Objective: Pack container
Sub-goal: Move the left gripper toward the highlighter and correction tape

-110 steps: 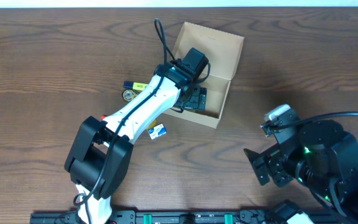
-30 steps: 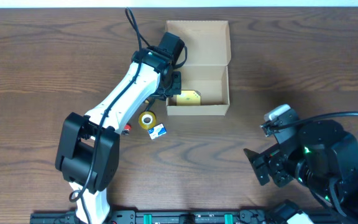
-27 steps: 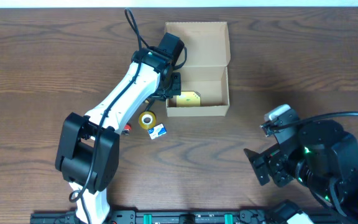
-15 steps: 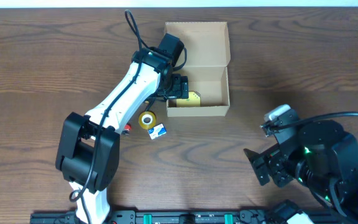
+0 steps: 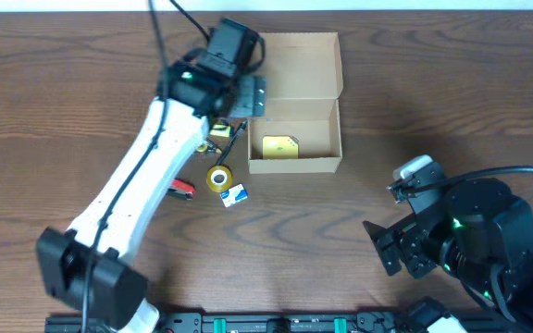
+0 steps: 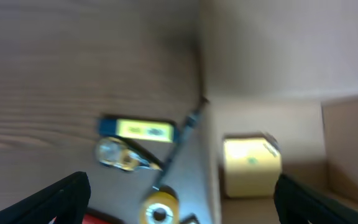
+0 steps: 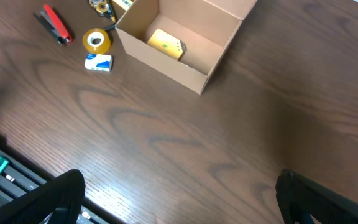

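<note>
**A:** Where is the box?

**B:** The box point(image 5: 294, 102) sits at the far middle of the desk point(image 5: 63, 74). Its lid flap is folded back on the far side, so the mouth is open from above. A yellow block point(image 5: 280, 146) lies flat on its floor, toward the near left corner.

**A:** And the left fingers?

**B:** The left fingers point(image 6: 61, 196) hang over the box's left wall, spread wide with nothing between them. I judge they are released because the block is delivered and the next things lie outside.

**A:** Which things?

**B:** Just left of the box are a tape roll point(image 5: 217, 178), a blue-and-white packet point(image 5: 236, 194) and a red tool point(image 5: 182, 191). Farther back is a yellow-and-blue stick point(image 6: 137, 129). All are on the left arm's side. That is probably why the right fingers point(image 7: 61, 193) wait at the near right, splayed and empty, well apart from the box.

**A:** What has changed?

**B:** Half a second ago the left fingers were down inside the near left corner, beside the block. Now they are up and out, and the arm has swung far-left. A few seconds back the box lay skewed and further right. Now it sits square to the desk edge.
</note>
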`<state>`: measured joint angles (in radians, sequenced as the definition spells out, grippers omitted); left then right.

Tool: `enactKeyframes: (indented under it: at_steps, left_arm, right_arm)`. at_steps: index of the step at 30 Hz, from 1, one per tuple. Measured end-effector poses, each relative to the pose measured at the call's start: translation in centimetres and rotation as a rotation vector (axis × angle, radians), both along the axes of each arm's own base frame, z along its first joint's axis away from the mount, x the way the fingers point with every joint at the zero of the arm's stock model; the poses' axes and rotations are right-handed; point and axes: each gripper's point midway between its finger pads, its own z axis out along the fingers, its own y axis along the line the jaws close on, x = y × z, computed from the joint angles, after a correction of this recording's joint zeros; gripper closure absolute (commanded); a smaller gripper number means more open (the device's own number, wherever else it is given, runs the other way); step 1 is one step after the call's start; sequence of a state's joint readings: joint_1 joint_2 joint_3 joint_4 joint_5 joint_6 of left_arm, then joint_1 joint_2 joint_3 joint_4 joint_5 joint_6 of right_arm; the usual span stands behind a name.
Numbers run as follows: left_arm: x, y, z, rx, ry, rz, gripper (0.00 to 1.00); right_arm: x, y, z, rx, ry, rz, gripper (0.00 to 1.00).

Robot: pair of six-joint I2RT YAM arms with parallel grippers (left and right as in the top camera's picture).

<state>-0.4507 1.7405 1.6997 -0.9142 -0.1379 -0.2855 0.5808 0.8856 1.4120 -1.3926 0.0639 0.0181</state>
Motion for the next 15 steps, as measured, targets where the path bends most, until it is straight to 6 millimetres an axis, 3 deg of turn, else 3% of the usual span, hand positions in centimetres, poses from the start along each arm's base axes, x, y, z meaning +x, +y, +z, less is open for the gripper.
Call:
enactKeyframes:
  at_steps: [5,9,12,15]
  left_arm:
    - [1.4,4.8,0.6,-0.016,-0.027,0.210,0.05]
    - [1.1,8.1,0.1,-0.073,0.005,0.429,0.05]
    - [1.1,8.9,0.0,-0.125,0.004,0.541,0.05]
    - [1.6,8.3,0.2,-0.202,-0.010,0.590,0.05]
  right_arm:
    - [0.0,0.0,0.0,0.000,0.000,0.000,0.01]
    - [0.0,0.0,0.0,0.001,0.000,0.000,0.01]
    - [0.0,0.0,0.0,0.000,0.000,0.000,0.01]
    - [0.0,0.0,0.0,0.001,0.000,0.000,0.01]
